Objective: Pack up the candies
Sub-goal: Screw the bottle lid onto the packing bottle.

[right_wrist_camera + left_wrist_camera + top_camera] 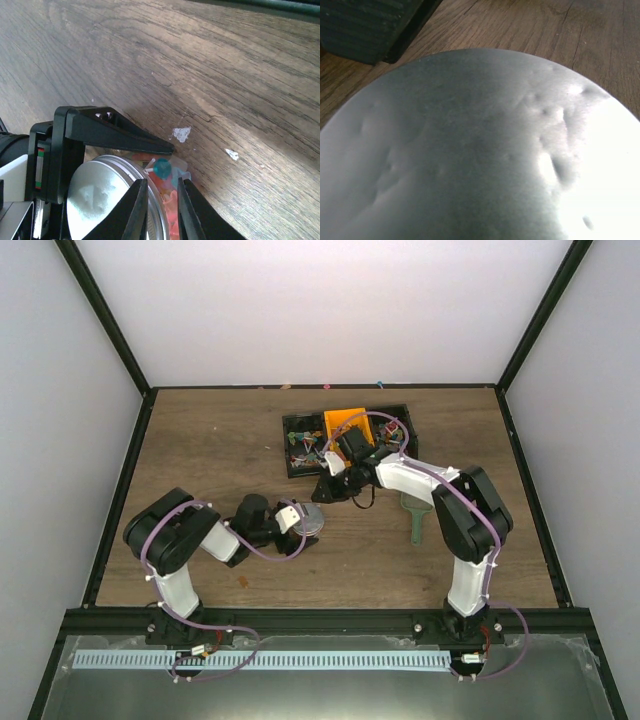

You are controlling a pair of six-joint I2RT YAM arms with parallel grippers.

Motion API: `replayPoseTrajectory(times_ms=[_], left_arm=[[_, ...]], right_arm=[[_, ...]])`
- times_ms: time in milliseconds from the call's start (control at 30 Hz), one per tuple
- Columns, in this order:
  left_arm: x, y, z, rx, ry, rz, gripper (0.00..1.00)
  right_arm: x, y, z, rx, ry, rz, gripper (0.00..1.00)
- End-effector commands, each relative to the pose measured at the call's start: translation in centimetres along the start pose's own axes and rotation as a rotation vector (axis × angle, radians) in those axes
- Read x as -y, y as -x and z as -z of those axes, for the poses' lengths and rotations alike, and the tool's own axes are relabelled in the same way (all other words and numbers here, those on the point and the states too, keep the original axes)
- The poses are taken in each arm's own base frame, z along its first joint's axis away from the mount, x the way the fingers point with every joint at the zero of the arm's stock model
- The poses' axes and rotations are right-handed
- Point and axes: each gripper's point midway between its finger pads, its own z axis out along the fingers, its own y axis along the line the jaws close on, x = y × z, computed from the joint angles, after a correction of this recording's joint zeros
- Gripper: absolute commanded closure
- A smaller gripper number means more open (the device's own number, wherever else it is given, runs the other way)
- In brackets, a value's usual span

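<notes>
Candies (300, 452), tiny twist-wrapped sweets in mixed colours, lie in a black tray (288, 430) toward the bench's far edge, beside an orange box (345, 423). More show red through a clear jar (170, 202) mid-bench, under its dented silver lid (470, 150). The left hand (302, 520) grasps the jar. Beyond the barely parted, empty fingertips of the right hand (162, 182) sits a teal candy (161, 168), inside the jar. A green plastic scoop (415, 520) lies toward the right edge.

Arms (178, 588) black-jointed, white-linked; lilac cables (265, 556); right pincer (161, 182) black.
</notes>
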Motion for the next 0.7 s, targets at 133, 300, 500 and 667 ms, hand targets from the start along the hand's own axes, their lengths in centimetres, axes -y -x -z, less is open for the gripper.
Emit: replayPoseTrajectory(times_ms=[133,300,500,667], left_arm=[[1.2,-1.2,0.2,-0.048,-0.044,0.014,0.09],[1.1,-1.2,0.2,-0.048,-0.045,0.012,0.09],[1.2,-1.3,0.1,-0.05,-0.05,0.013,0.09],[1.3,-1.3,0.2,-0.05,-0.051,0.014,0.09]], right_arm=[[-0.7,-0.9,-0.4,-0.022,0.04,0.032,0.83],[-1.6,-0.7,-0.1,-0.007,0.067,0.043,0.83],[-2.0,-0.2,0.3,0.015,0.056,0.05,0.83],[-2.4,0.5,0.6,0.028,0.061,0.055,0.82]])
